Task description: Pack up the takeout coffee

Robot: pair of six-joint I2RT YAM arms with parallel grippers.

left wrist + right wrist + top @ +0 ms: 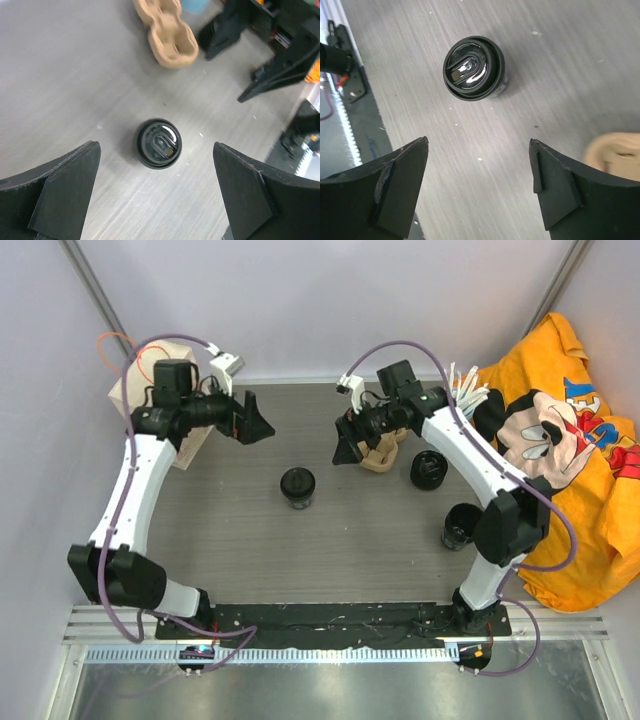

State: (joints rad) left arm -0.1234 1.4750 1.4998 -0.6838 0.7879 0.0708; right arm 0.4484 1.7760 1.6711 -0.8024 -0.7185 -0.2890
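Takeout coffee [297, 487] stands alone mid-table, bare surface on every side. Left gripper [258, 420] and right gripper [347, 437] both gape empty. Cardboard carrier [381, 456] sits just beside the right gripper.

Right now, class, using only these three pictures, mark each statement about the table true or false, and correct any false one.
1. The lidded cup stands alone mid-table, and neither pincer touches it. True.
2. The left pincer is shut. False: its jaws stand wide open.
3. The cardboard carrier already holds a cup. False: the wells in view are empty.
4. An orange shirt lies at the right side. True.
5. The right pincer grips the lidded cup. False: it is open and empty, with the cup lying beyond its fingers.
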